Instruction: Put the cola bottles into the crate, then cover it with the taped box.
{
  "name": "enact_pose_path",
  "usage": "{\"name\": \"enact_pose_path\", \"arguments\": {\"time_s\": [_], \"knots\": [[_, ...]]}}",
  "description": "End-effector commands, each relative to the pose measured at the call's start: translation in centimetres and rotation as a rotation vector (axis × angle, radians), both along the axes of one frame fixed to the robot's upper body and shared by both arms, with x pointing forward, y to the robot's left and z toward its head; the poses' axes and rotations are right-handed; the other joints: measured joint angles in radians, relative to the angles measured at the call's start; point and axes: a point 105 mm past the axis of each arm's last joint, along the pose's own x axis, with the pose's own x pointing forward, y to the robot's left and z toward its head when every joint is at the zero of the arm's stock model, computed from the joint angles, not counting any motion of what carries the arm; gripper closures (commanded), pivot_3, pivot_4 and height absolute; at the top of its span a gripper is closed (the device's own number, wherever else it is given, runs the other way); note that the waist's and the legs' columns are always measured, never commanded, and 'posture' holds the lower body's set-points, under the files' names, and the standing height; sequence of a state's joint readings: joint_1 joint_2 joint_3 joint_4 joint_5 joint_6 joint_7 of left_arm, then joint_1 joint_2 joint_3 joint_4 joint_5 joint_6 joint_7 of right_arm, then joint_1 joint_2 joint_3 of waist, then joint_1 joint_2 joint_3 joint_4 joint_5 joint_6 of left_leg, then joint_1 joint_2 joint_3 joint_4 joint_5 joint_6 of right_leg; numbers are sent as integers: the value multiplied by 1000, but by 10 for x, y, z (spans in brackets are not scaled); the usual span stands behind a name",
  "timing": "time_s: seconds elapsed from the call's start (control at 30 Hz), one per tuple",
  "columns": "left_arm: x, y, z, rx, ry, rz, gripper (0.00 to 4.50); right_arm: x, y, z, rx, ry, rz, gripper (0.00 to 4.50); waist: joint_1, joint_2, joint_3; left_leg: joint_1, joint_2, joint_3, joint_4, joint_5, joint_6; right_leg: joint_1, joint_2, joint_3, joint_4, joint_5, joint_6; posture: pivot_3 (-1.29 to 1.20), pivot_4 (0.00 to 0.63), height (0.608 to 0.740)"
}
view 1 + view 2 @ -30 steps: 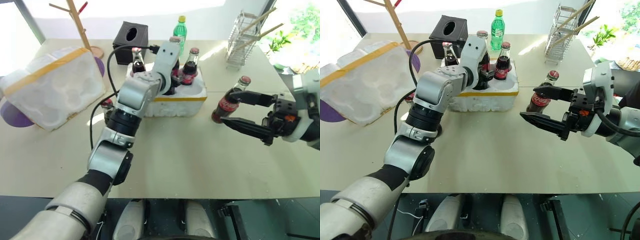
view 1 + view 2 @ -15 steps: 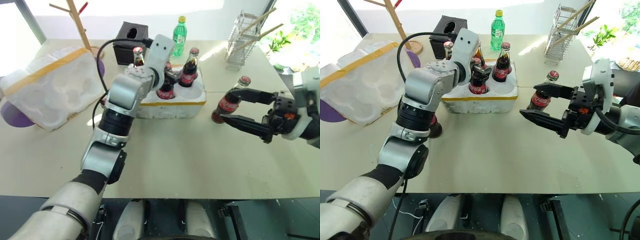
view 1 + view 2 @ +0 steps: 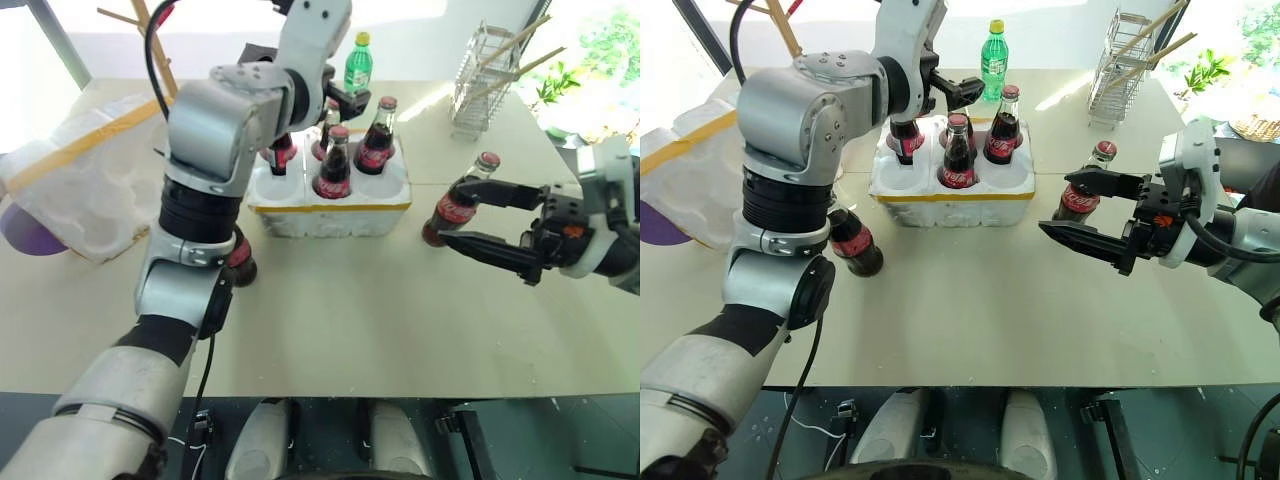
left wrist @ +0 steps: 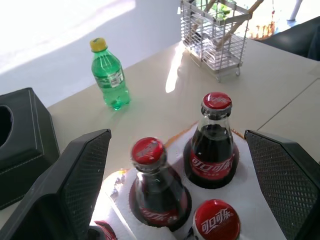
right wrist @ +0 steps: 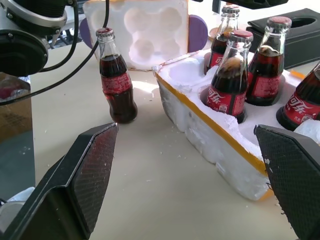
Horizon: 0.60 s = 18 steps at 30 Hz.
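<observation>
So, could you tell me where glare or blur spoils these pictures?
Left eye view: the far wall and window are blown out white, and sun streaks the table by the wire rack. Left wrist view: the nearest cola bottle is slightly smeared. Right wrist view: the crate and the bottles look sharp.

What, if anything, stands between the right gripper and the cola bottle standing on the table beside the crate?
Nothing visible. The right gripper is open, and that cola bottle stands on the table below its raised fingers, beside the crate. No other object lies in that gap.
</observation>
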<state>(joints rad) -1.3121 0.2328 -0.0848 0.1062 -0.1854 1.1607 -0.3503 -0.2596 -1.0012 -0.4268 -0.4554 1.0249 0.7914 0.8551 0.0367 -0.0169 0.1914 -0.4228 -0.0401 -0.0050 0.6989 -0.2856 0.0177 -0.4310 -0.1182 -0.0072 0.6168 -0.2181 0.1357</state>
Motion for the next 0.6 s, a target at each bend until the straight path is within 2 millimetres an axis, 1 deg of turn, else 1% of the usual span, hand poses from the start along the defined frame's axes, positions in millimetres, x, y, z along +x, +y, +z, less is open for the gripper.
{"name": "enact_pose_path", "arguments": {"time_s": [0.03,0.23,0.3,0.4,0.5,0.6], "knots": [[-11,7,29,6,-105,4,24,-1,0,8,3,-46,9,0,0,0,0,0,0,0,0,0,0,0,0,0,0,0,0,0,150,740],[-1,40,40,36,-155,83,24,1,-1,6,-1,-40,1,0,1,0,0,0,0,0,0,0,0,0,0,0,0,0,0,0,150,740],[2,51,48,-6,-177,76,24,1,-1,6,-2,-38,-1,0,1,0,0,0,0,0,0,0,0,0,0,0,0,0,0,0,150,740],[-5,58,63,-103,-201,-34,24,1,-2,7,-1,-36,-4,0,1,0,0,0,0,0,0,0,0,0,0,0,0,0,0,0,150,740],[-22,65,73,-185,-183,-213,24,1,-4,8,-2,-33,-4,0,-1,0,0,0,0,0,0,0,0,0,0,0,0,0,0,0,150,740],[-33,78,83,-234,-219,-308,24,2,-5,8,-2,-30,-4,0,-5,0,0,0,0,0,0,0,0,0,0,0,0,0,0,0,150,740]]}}
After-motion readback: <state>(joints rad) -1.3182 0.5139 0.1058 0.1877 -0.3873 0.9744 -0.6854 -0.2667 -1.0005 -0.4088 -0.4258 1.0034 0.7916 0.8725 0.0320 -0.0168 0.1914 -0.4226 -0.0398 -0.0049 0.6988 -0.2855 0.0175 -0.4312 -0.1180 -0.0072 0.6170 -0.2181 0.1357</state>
